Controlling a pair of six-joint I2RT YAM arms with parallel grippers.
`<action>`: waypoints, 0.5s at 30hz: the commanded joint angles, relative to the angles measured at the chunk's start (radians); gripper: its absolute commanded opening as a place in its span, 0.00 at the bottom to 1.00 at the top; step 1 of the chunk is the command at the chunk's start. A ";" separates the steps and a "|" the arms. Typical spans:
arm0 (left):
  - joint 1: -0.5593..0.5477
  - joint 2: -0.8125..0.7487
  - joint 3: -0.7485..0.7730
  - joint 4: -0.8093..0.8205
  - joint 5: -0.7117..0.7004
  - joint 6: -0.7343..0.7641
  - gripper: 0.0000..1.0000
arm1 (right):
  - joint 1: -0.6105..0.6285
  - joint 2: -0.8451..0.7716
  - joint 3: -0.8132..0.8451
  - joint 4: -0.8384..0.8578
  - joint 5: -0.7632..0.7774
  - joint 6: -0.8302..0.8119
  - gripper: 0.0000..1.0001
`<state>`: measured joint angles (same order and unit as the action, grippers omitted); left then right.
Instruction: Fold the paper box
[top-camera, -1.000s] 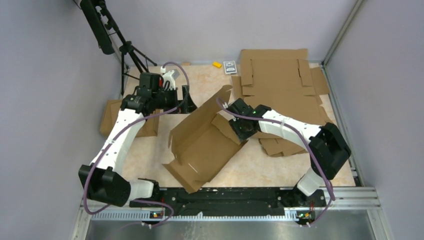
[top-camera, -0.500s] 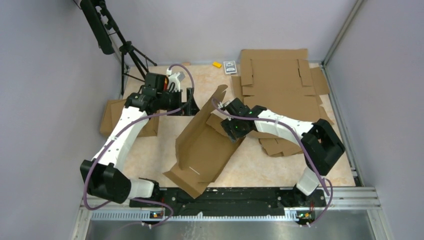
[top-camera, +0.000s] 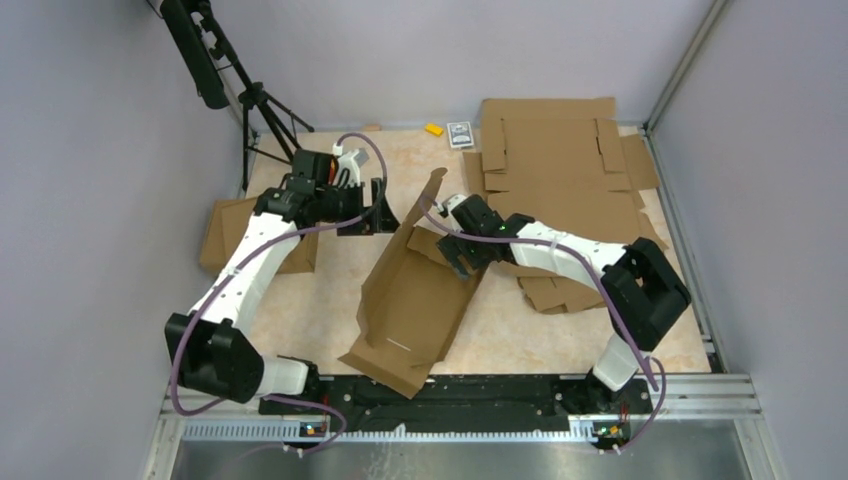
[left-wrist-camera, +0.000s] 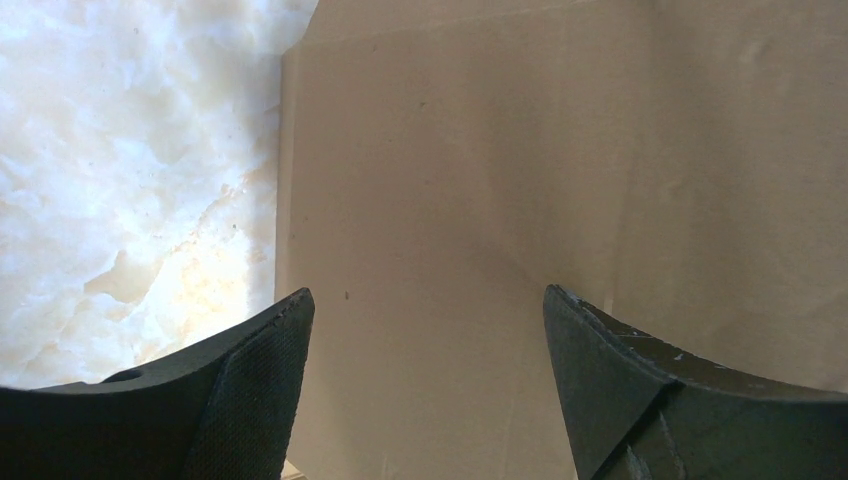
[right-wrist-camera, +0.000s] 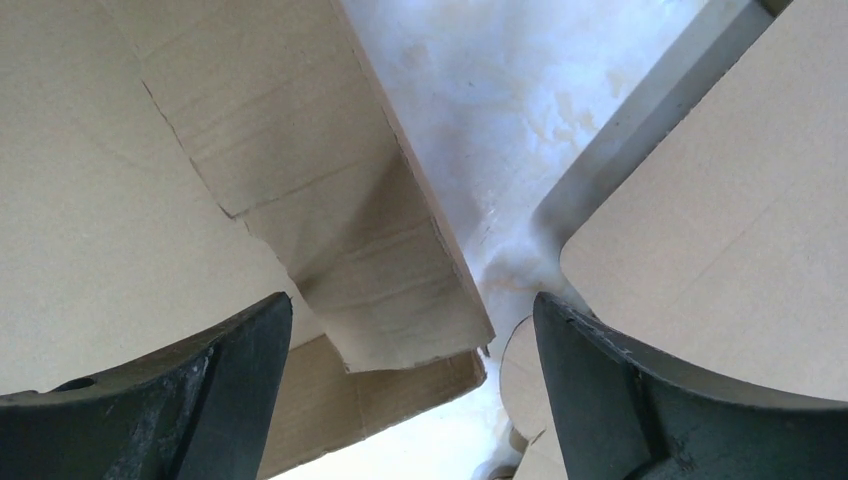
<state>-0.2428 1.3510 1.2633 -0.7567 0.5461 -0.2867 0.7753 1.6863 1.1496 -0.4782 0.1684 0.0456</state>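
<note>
Paper box (top-camera: 410, 300): centre of the surface (top-camera: 320, 290); its long wall is steeper than a second ago.
Right end effector (top-camera: 452, 258): you've released; fingers wide, empty, inside the box.
Left end effector (top-camera: 378, 212): spread, empty, outside that wall, likely ready to brace it.

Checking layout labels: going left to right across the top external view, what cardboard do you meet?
Cardboard pieces by the left wall → paper box → pile of slotted cardboard sheets.
</note>
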 joint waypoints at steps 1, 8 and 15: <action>0.029 -0.022 -0.078 0.102 0.047 -0.055 0.85 | -0.032 -0.067 -0.010 0.119 -0.070 -0.093 0.89; 0.083 -0.034 -0.141 0.157 0.052 -0.109 0.85 | -0.070 -0.114 -0.059 0.222 -0.287 -0.144 0.91; 0.119 -0.034 -0.187 0.210 0.053 -0.157 0.84 | -0.090 -0.046 -0.031 0.263 -0.293 -0.144 0.91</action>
<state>-0.1371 1.3499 1.0950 -0.6224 0.5797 -0.4026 0.6987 1.6131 1.0912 -0.2905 -0.0860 -0.0788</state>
